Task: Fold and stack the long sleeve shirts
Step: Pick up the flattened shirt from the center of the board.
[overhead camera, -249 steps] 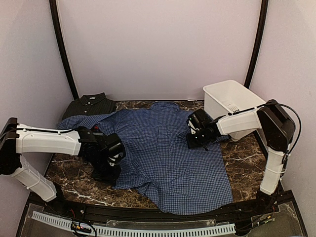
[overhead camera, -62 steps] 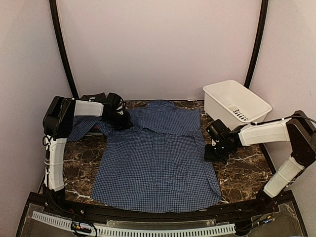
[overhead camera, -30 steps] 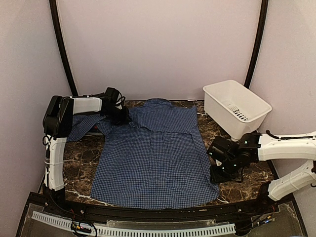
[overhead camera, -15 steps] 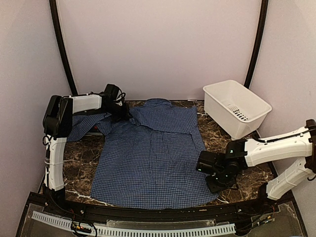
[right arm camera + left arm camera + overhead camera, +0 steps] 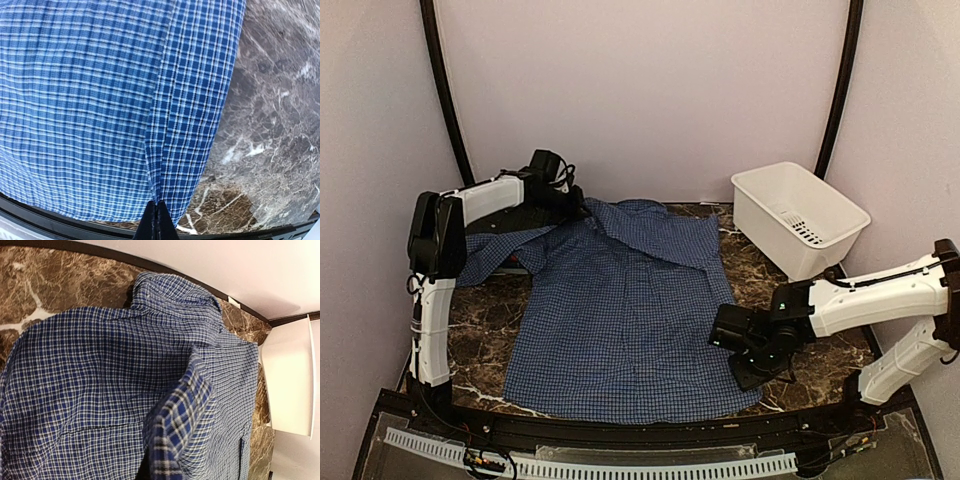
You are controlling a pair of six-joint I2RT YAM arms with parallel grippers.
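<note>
Overhead, we see the blue shirt (image 5: 630,310) spread on the marble table (image 5: 485,345), gripped at two spots. Our right gripper (image 5: 157,219) has its fingertips pressed together on a ridge of cloth at the hem, which is plain only in its wrist view. Our left gripper (image 5: 572,207) pinches the raised sleeve end, its fingers buried under bunched cloth in its own view, and the white basket (image 5: 290,380) beyond it is cut off.
</note>
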